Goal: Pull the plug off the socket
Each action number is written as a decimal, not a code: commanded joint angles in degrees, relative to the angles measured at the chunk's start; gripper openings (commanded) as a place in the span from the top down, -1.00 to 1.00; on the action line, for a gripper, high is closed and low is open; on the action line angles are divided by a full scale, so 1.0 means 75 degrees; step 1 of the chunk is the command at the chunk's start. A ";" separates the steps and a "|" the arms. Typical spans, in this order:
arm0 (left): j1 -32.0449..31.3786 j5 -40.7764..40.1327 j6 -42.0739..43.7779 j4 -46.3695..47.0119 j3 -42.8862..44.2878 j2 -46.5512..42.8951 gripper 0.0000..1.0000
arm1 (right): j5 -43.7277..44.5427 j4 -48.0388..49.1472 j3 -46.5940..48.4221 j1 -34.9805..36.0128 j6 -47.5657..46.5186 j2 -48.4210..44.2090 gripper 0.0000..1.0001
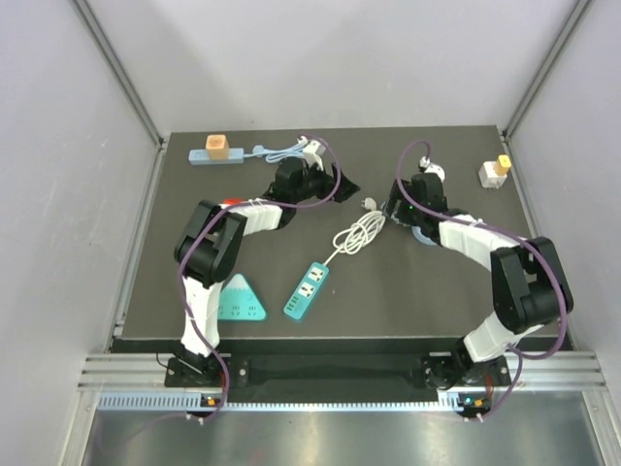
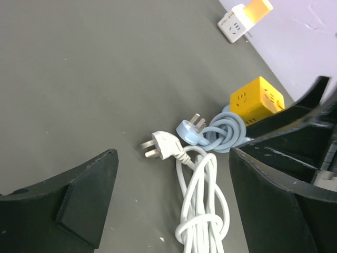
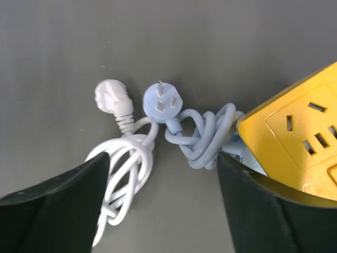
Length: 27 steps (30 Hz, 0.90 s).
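A white cube socket with an orange-yellow plug in it (image 1: 496, 171) stands at the far right; it also shows in the left wrist view (image 2: 239, 20). A light blue power strip (image 1: 215, 157) at the far left carries an orange plug (image 1: 217, 146). My left gripper (image 1: 342, 188) is open and empty, its jaws (image 2: 171, 205) spread over a white coiled cable (image 2: 202, 205) and a loose white plug (image 2: 164, 144). My right gripper (image 1: 394, 208) is open and empty (image 3: 163, 205), above a loose blue plug (image 3: 162, 103), beside a yellow cube socket (image 3: 300, 137).
A teal power strip (image 1: 307, 289) lies at mid-table at the end of the white cable (image 1: 359, 233). A teal triangular socket (image 1: 239, 299) lies near the left arm. A white plug with cable (image 1: 310, 150) lies at mid-table. The blue knotted cable (image 2: 226, 132) touches the yellow cube (image 2: 256, 100).
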 commanded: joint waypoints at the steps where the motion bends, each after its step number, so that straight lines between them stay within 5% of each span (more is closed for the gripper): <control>1: -0.0173 -0.0122 0.0476 -0.0213 0.0461 -0.0162 -0.84 | -0.0126 0.0538 0.0097 0.0058 0.0145 -0.0924 -0.69; 10: -0.1484 -0.0790 0.1905 -0.1466 0.0974 -0.0375 -0.93 | 0.0694 0.0772 -0.1074 -0.0819 0.0111 -0.3573 -1.00; 16: -0.2434 -0.1424 0.3312 -0.3282 0.2673 0.0351 -0.98 | -0.0357 0.1507 -0.2116 -0.2273 0.0226 -0.3821 -0.99; 27: -0.2927 -0.1481 0.4437 -0.3284 0.4046 0.1874 -0.97 | -0.2551 0.3373 -0.3711 -0.5015 0.1047 -0.3060 -0.99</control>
